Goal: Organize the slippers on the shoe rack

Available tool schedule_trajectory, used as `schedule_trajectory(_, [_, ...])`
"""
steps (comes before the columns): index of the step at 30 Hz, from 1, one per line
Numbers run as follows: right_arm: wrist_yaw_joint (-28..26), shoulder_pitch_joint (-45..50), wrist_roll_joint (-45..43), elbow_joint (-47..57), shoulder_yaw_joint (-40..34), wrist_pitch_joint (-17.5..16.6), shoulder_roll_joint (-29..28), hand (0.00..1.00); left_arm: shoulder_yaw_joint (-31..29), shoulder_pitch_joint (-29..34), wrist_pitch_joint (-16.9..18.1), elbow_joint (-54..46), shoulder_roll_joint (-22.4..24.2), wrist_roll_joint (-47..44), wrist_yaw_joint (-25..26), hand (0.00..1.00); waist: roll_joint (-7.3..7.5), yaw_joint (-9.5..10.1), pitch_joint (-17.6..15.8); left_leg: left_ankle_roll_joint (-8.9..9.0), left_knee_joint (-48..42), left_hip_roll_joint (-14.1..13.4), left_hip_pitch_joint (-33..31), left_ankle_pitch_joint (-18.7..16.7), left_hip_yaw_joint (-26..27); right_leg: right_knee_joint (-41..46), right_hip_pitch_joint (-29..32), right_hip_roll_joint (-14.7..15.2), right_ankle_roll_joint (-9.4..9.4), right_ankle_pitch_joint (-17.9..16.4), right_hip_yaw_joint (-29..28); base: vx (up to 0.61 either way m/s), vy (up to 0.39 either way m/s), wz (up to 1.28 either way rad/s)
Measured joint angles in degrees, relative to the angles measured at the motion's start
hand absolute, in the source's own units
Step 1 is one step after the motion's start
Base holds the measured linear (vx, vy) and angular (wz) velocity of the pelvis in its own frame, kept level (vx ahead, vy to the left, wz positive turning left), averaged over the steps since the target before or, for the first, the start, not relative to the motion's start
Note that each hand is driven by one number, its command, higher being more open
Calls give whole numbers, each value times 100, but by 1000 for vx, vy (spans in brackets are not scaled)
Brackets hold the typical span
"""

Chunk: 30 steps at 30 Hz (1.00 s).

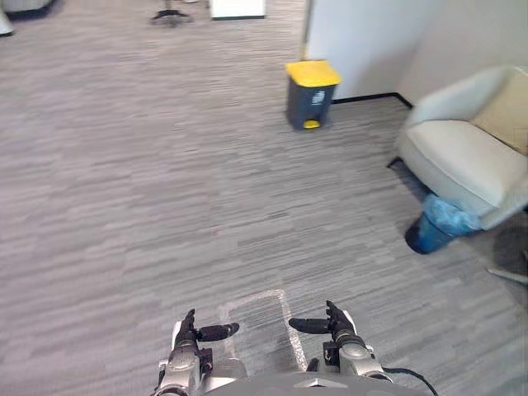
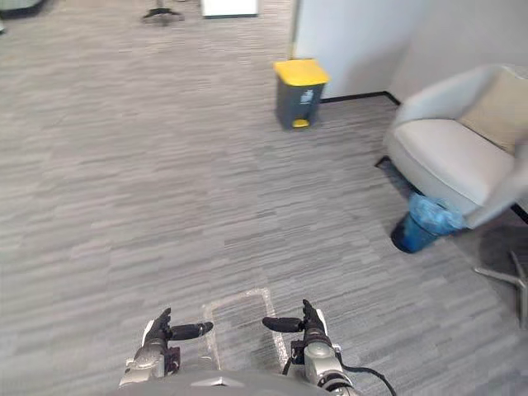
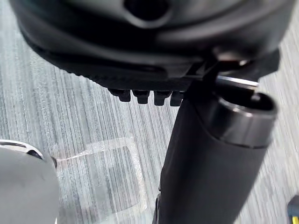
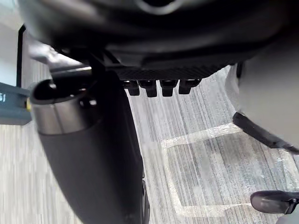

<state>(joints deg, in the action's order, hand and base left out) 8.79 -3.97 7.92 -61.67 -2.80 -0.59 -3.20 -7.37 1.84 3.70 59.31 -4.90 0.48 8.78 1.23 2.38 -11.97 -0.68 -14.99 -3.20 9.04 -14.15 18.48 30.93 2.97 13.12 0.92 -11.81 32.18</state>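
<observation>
Left robot hand and right robot hand hung relaxed, fingers uncurled, flanking taped outline on floor; bin, armchair stood far right.

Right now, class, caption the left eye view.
Open, empty left hand and right hand flank a taped rectangle on grey carpet; a yellow-lidded bin and an armchair stand ahead.
</observation>
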Motion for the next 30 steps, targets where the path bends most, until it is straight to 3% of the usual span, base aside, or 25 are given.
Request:
schedule_trajectory(5, [3,-148,5,-132,-2,37,373,100,172,-92,-7,60,88,4,-106,100,-196,-108,-122,65,155,-91,-3,39,150,-1024,-213,-477,-194,102,11,74,-22,-40])
schedule_trajectory(8, [12,-92,5,-169,-3,42,446,100,205,-91,-6,44,82,5,-136,100,-193,-102,-120,95,-97,-252,-75,30,120,-1633,-458,-772,-202,331,-19,5,-48,-15])
schedule_trajectory(10, [24,-12,-3,-164,7,38,496,100,189,-103,-6,-111,87,4,-164,100,-196,9,-125,210,-1469,-605,-626,-39,105,-2288,-703,-1078,-265,584,-246,15,-94,-51])
schedule_trajectory(11, [23,0,-5,-159,24,39,509,100,160,-101,-6,-191,117,4,-169,100,-247,75,-146,212,-2141,-784,-878,-34,79,-2394,-769,-1194,-313,619,-437,56,-25,-115])
schedule_trajectory(12, [26,-35,-19,-150,83,36,537,100,107,-105,4,-233,191,1,-161,100,-387,169,-197,226,-2900,-871,-1255,-242,-357,-2413,-810,-1348,-367,623,-781,68,23,-113])
schedule_trajectory(14, [39,-37,-24,-157,67,45,558,100,63,-110,-3,-285,221,1,-162,100,-426,198,-215,249,-2649,-677,-1454,-528,-899,-2401,-810,-1370,-384,650,-1202,74,72,-119])
schedule_trajectory(17, [83,-34,-28,-134,47,45,552,100,47,-106,2,-300,222,0,-160,100,-403,209,-233,292,-1462,-310,-1602,-538,-1818,-2346,-772,-1302,-295,647,-1831,97,161,-128])
schedule_trajectory(18, [99,-16,-29,-82,33,50,549,100,-3,-109,2,-324,240,-2,-160,100,-413,219,-239,379,-1104,-236,-1636,-395,-2144,-2233,-708,-1280,-222,599,-2039,102,225,-110])
schedule_trajectory(19, [127,63,-28,72,-6,55,536,100,-57,-100,-3,-332,307,-10,-125,100,-455,237,-222,439,-839,-96,-1466,102,-2294,-1989,-589,-1223,-70,482,-2355,160,289,-123])
schedule_trajectory(21, [149,156,-30,206,-52,46,479,100,-65,-107,-1,-277,276,-4,-94,100,-282,197,-139,408,-710,55,-1318,174,-2057,-2018,-511,-1097,53,517,-2566,216,260,-76])
schedule_trajectory(26, [133,229,-28,232,-56,51,248,100,-75,-80,-56,-239,308,-92,-110,100,-251,234,-63,315,-611,196,-932,159,-1612,-2197,-651,-933,150,581,-3032,193,140,-65])
schedule_trajectory(30, [124,277,-37,228,-106,50,222,100,7,-68,-71,-147,320,-76,-137,100,-257,211,34,296,-394,245,-609,168,-1597,-2218,-789,-908,194,551,-3120,117,31,-33])
